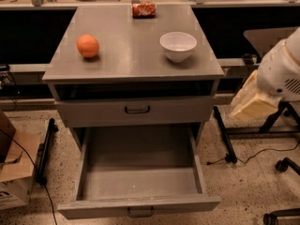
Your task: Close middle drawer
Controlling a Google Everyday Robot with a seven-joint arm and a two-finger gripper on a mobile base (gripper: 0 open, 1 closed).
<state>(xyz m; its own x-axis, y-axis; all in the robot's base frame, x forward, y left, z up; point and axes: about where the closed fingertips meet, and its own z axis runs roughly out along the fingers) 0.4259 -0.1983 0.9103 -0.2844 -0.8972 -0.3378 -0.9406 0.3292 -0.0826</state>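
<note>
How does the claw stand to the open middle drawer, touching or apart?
Apart. The camera view shows the claw at the right, up beside the cabinet, with open floor between it and the pulled-out middle drawer.

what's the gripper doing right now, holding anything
gripper: in view at the right, holding nothing visible, beside the cabinet and apart from the open middle drawer.

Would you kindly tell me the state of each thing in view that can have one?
middle drawer: pulled far out, empty.
top drawer: pushed in.
bowl: upright on the cabinet top, looks empty.
gripper: off to the cabinet's right, clear of the middle drawer, holding nothing visible.
</note>
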